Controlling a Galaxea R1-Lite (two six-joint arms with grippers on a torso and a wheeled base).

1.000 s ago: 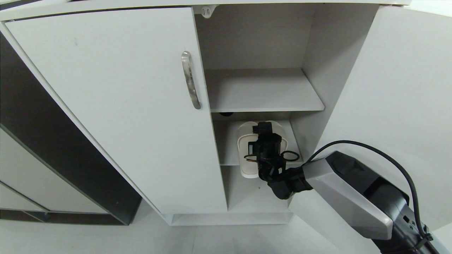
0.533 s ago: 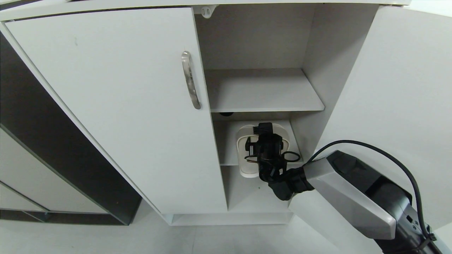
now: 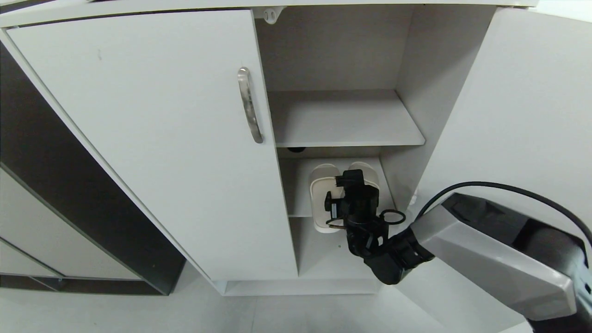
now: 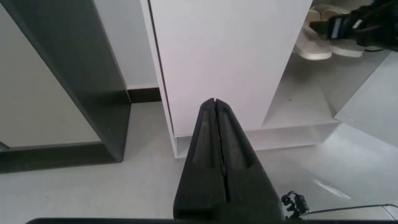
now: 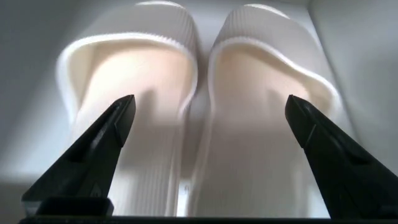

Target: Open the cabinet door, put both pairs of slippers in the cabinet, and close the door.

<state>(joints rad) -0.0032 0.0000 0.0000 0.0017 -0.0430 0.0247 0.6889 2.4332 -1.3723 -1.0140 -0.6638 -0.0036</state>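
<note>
Right arm (image 3: 485,263) reaches into white cabinet (image 3: 430,69). Right gripper (image 5: 209,104) wide open, empty, at heels of cream ribbed slipper pair (image 5: 143,68) on second shelf (image 3: 296,194). Left gripper (image 4: 214,102) closed, empty, aimed toward cabinet base.

Dark upright panel (image 3: 69,171) stands on pale grey floor (image 3: 115,314); lighter grey panels (image 3: 18,217) butt against its left side, under flat, even light.
</note>
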